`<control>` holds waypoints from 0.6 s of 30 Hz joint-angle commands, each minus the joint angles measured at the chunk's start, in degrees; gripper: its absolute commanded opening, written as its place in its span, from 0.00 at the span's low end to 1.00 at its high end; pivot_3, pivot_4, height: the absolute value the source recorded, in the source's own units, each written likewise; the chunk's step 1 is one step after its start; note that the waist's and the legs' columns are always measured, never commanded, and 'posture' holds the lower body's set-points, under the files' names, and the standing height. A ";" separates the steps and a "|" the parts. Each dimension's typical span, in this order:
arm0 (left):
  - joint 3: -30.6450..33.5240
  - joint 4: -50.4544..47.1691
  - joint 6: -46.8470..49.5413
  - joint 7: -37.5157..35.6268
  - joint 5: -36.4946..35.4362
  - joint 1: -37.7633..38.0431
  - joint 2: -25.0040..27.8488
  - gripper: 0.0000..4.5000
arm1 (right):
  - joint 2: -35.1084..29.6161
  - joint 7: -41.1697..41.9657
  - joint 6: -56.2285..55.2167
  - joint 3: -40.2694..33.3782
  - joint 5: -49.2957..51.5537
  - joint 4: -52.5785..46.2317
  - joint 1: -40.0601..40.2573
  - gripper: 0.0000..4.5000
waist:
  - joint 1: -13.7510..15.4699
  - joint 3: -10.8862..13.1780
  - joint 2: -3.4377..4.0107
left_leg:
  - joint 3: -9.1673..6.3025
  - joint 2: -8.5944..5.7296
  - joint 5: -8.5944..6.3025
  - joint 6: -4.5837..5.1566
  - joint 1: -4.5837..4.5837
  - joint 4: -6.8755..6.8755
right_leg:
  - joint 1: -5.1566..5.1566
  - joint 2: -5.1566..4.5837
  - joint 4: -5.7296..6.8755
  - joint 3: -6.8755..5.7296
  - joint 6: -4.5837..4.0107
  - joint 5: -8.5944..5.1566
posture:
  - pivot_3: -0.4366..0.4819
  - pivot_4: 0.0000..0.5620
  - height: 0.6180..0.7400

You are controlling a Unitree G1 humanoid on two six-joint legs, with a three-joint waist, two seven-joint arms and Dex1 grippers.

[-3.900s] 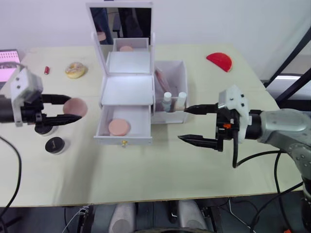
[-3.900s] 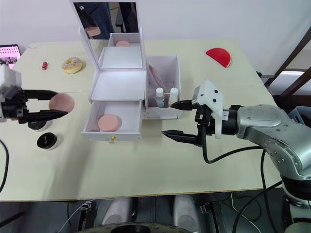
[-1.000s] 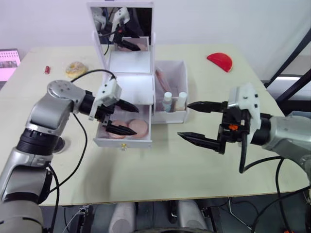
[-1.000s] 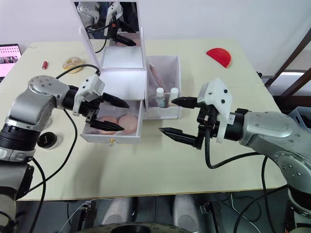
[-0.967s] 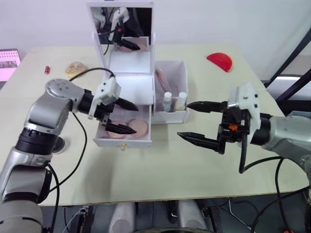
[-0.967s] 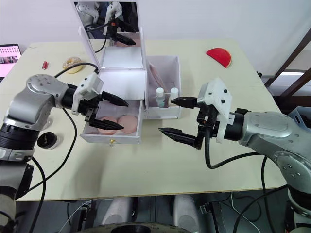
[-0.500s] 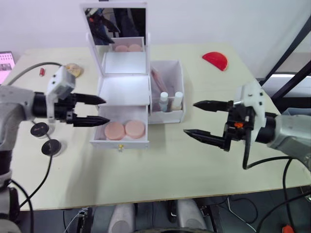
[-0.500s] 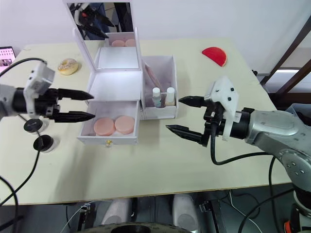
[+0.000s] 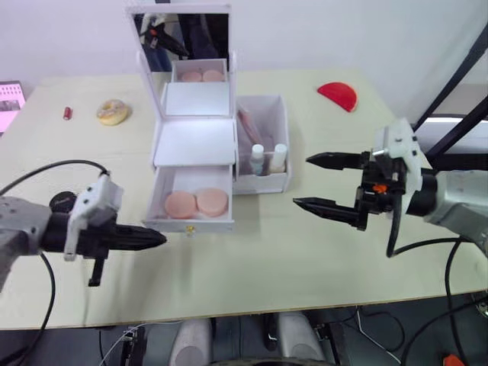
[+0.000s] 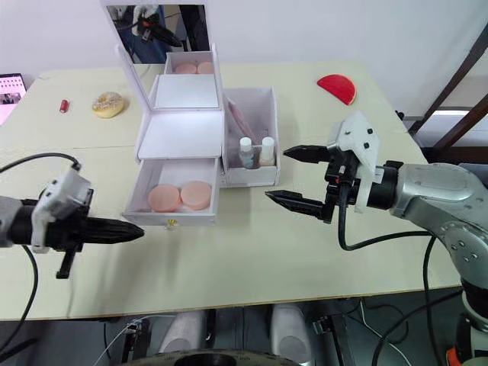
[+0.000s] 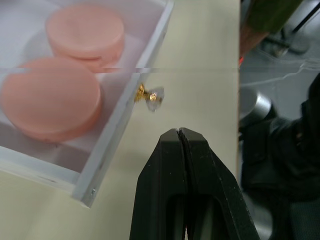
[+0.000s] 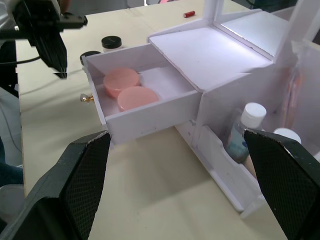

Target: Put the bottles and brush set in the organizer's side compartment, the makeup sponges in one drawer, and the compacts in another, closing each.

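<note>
The white organizer (image 9: 194,141) stands mid-table with its lower drawer (image 9: 191,225) pulled out. Two pink makeup sponges (image 9: 181,204) (image 9: 211,201) lie in it. Two bottles (image 9: 258,156) (image 9: 279,155) and the brush set (image 9: 248,126) sit in the side compartment (image 9: 284,122). My left gripper (image 9: 156,238) is shut and empty, low over the table just left of the drawer's gold knob (image 11: 148,96), tips (image 11: 178,132) pointing at it without touching. Two black compacts (image 12: 111,41) (image 12: 90,54) lie on the table left of the drawer. To the organizer's right, my right gripper (image 9: 302,181) hovers open and empty.
The organizer's mirror lid (image 9: 181,34) stands upright at the back. A donut-shaped item (image 9: 113,112) and a small red object (image 9: 68,113) lie at the far left. A red semicircle (image 9: 338,94) is at the far right. Bare tabletop runs along the near edge.
My left gripper has shut and drawn back from beside the drawer, a little lower, to the drawer's front left corner. The right gripper has stayed open in place.
</note>
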 commanded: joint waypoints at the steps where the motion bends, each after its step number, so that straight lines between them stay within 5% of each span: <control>1: -2.50 -0.42 -3.98 2.23 2.88 -1.07 -0.33 0.01 | 0.28 0.46 -0.85 -0.76 1.07 -1.25 -1.36 1.00 | 0.14 0.00 0.00 | 0.00 0.00 0.00 0.00 0.00 0.00 | 0.00 0.00 0.00 0.00 0.00 0.00 | 0.48 0.27 1.00; 18: -13.60 8.55 -9.64 6.86 8.77 -14.33 -3.59 0.01 | 0.75 -1.52 -0.47 -0.93 2.53 -3.24 -1.12 1.00 | 1.18 -0.01 -0.01 | 0.00 0.00 0.00 0.00 0.02 0.02 | 0.02 0.02 0.00 0.00 -0.01 0.01 | 0.48 0.27 1.00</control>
